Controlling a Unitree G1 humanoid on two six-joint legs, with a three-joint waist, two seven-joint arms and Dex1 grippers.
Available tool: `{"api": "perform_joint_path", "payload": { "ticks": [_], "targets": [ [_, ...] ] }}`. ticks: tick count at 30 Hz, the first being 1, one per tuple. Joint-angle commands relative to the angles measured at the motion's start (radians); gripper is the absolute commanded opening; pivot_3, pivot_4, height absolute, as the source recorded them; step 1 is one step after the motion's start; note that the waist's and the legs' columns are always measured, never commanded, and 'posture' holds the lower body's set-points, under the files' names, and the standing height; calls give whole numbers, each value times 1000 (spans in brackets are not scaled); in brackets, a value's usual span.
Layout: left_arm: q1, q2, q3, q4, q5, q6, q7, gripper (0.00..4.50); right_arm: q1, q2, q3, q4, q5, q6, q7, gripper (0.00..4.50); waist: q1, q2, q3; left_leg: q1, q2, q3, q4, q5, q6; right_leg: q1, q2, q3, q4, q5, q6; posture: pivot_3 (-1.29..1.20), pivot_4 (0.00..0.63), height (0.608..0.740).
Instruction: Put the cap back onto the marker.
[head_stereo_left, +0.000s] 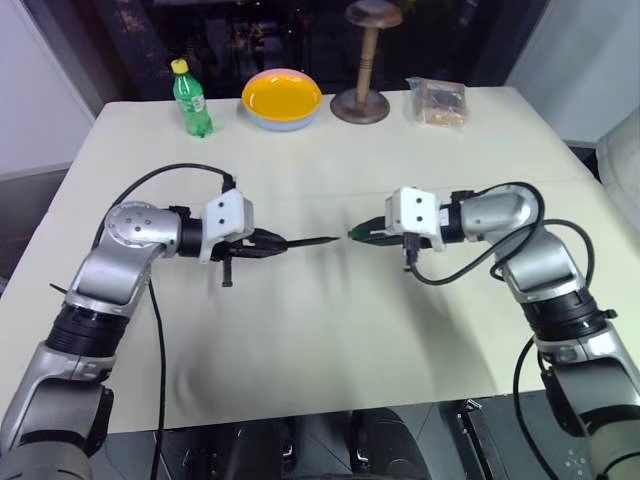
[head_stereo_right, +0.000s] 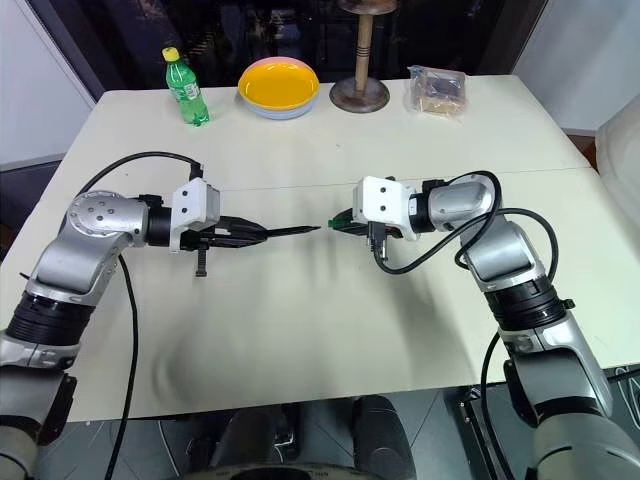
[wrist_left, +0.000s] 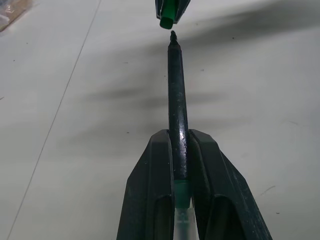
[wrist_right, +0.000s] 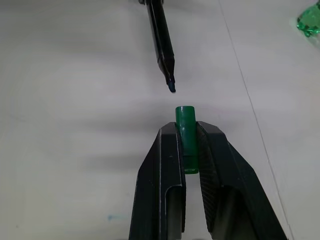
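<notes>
Above the table's (head_stereo_left: 300, 380) middle, your left gripper (wrist_left: 179, 150) pinches the marker (wrist_left: 176, 95) and your right gripper (wrist_right: 189, 145) pinches the cap (wrist_right: 186, 131). Line up tip and opening, just apart, then press straight together.

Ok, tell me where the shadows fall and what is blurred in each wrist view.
Left wrist view: soft dark bands of shadow cross the table behind the sharp marker. Right wrist view: fainter shadow bands; the cap is sharp, the green bottle blurred.
</notes>
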Motion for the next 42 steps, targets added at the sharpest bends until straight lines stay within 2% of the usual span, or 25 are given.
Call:
{"api": "perform_joint_path", "payload": {
  "ticks": [1, 16, 42],
  "targets": [
    [-29, -2, 7, -31, -2, -9, -1, 0, -28, 5, -8, -55, 23, 7, -1, 22, 0, 0, 0, 0, 0, 0, 0, 0, 0, 0, 0, 0, 0, 0, 0, 0, 150, 740],
    [-35, -6, 7, -36, 0, -3, -2, 0, -24, 14, 5, -81, 27, 26, 0, 22, 0, 0, 0, 0, 0, 0, 0, 0, 0, 0, 0, 0, 0, 0, 0, 0, 150, 740],
    [4, 32, 23, -89, -14, 29, -22, 0, -47, -24, 4, 16, -9, -50, 16, 22, -1, 0, 0, 0, 0, 0, 0, 0, 0, 0, 0, 0, 0, 0, 0, 0, 150, 740]
  ]
}}
